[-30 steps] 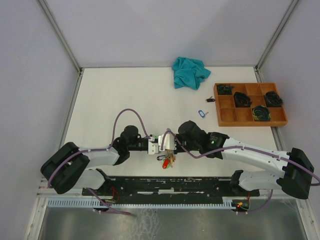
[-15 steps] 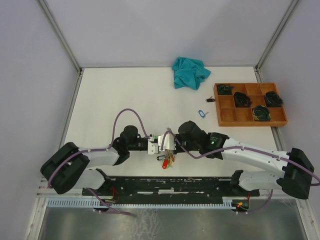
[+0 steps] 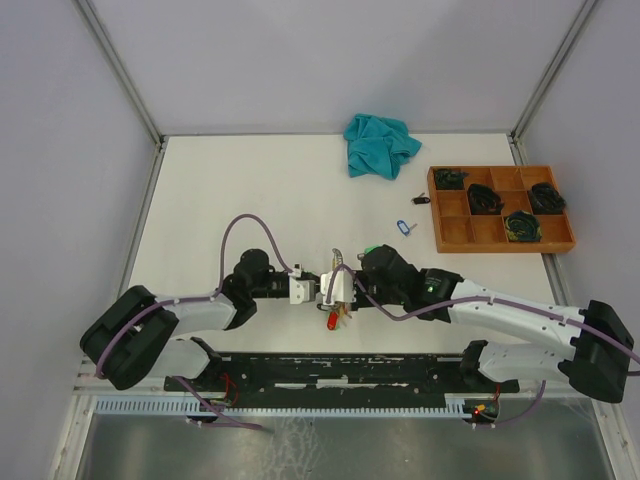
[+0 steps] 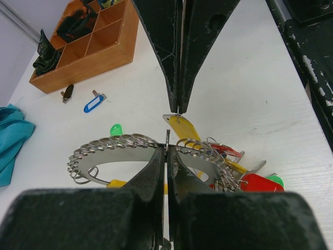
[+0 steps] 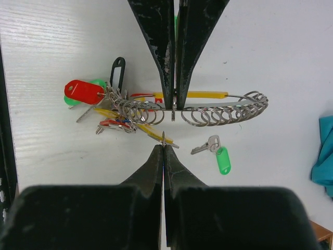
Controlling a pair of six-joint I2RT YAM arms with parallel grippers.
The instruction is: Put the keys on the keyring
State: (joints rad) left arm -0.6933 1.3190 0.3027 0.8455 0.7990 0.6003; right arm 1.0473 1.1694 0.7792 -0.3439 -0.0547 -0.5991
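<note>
Gripping: left end effector [image 4: 167,152] clenched on thin silver wire keyring [image 5: 229,113] | right end effector [image 5: 163,146] clenched, tips just beside ring; contents cannot be told | silver keys with red, yellow and green plastic tags [image 5: 83,91] bunched at one ring end | loose green-tagged key [image 5: 222,159] on white tabletop [image 5: 270,47], near ring

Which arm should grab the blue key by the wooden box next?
Probably the right: the blue key lies on its side, beside the wooden box, and the left gripper is holding the keyring.
</note>
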